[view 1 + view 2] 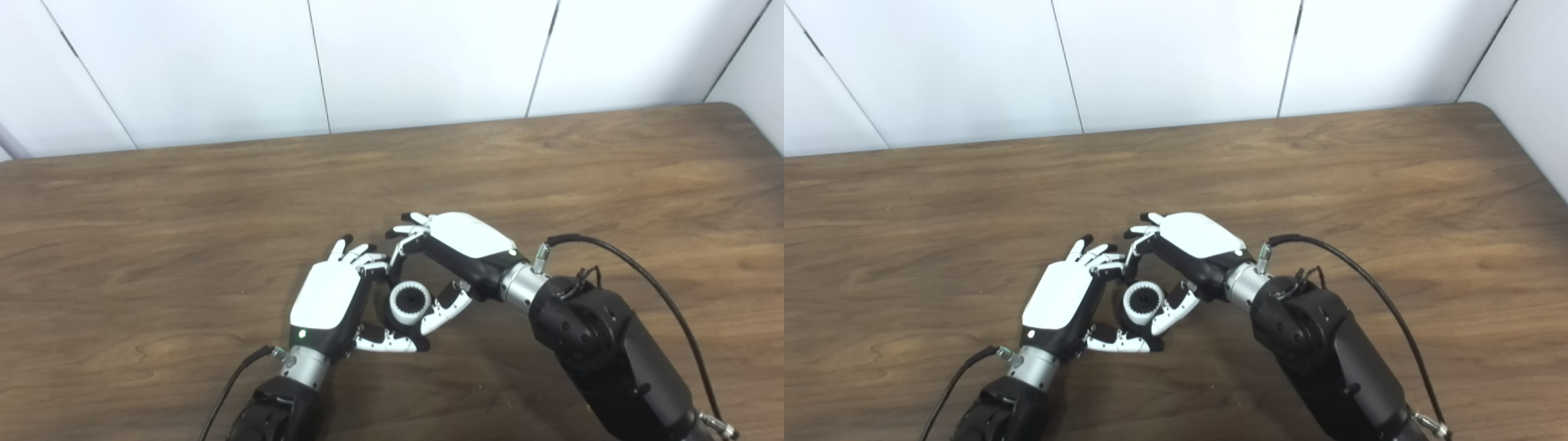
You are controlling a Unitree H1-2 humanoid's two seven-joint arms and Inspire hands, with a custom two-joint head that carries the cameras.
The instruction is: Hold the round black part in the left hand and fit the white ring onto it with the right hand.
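Note:
The white ring sits around the round black part, whose dark toothed middle shows inside it. My left hand is on its left, back up, fingers curled over its far side and thumb lying under its near side, so it holds the part. My right hand comes in from the right. Its thumb presses the ring's right side and a bent finger reaches its far side. The same scene shows in the right eye view, with the ring between the hands.
The brown wooden table runs to a white panelled wall at the back. Its right corner is rounded. Black cables run from both wrists, the right one looping high.

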